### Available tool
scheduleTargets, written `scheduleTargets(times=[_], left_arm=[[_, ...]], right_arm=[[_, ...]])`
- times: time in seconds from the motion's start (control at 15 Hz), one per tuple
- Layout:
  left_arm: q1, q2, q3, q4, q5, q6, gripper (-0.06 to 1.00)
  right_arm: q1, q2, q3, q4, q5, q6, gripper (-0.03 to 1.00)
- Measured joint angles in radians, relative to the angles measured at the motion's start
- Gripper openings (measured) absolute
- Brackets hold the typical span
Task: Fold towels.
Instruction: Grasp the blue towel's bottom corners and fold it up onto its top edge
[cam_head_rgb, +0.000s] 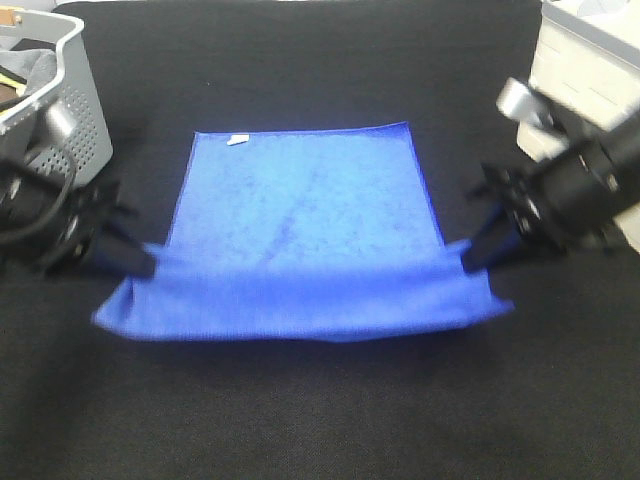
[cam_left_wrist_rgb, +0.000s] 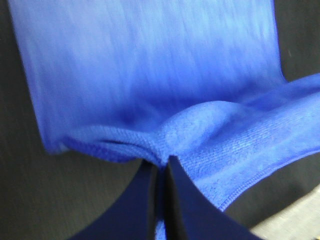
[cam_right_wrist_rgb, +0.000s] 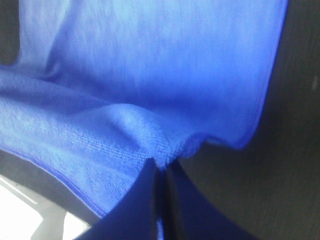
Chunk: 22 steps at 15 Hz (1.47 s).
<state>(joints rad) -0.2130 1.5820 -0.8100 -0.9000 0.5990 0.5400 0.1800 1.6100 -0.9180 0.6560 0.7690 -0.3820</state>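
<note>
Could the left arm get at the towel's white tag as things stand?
Probably not yet: the left gripper is shut on the towel; otherwise nothing blocks the white tag.

Left gripper clamped tight, towel edge bunched between its fingertips. Right gripper same, fold nipped at the tips. Both arms low, fingers pointing inward.

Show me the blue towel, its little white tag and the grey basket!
blue towel (cam_head_rgb: 300, 215): exterior high view, middle of its flat part.
white tag (cam_head_rgb: 237, 140): exterior high view, middle of the tag.
grey basket (cam_head_rgb: 88, 125): exterior high view, its holed side wall.
</note>
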Motion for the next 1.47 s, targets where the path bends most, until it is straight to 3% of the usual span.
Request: scheduleTargets(times=[0.33, 0.47, 0.6, 0.67, 1.07, 1.27, 1.47], left_arm=[[0.004, 0.229, -0.318, 0.105, -0.031, -0.034, 0.02], [0.025, 0.329, -0.472, 0.185, -0.04, -0.111, 0.02], [0.039, 0.406, -0.578, 0.214, -0.071, -0.132, 0.02], [0.039, 0.406, -0.578, 0.214, -0.071, -0.132, 0.02], [0.04, 0.664, -0.935, 0.224, -0.158, -0.139, 0.02], [0.04, 0.761, -1.02, 0.224, -0.271, -0.14, 0.02], [0.039, 0.834, -1.078, 0.223, -0.31, -0.14, 0.02]], right_arm=[[0.0, 0.294, -0.434, -0.031, 0.059, 0.031, 0.0], [0.0, 0.441, -0.633, -0.037, 0.067, 0.057, 0.0], [-0.002, 0.533, -0.766, -0.042, 0.069, 0.074, 0.0], [-0.002, 0.533, -0.766, -0.042, 0.069, 0.074, 0.0], [-0.086, 0.82, -1.198, -0.046, 0.092, 0.107, 0.0], [-0.086, 0.925, -1.318, -0.043, 0.068, 0.1, 0.0], [-0.086, 0.986, -1.349, -0.042, 0.017, 0.096, 0.0]])
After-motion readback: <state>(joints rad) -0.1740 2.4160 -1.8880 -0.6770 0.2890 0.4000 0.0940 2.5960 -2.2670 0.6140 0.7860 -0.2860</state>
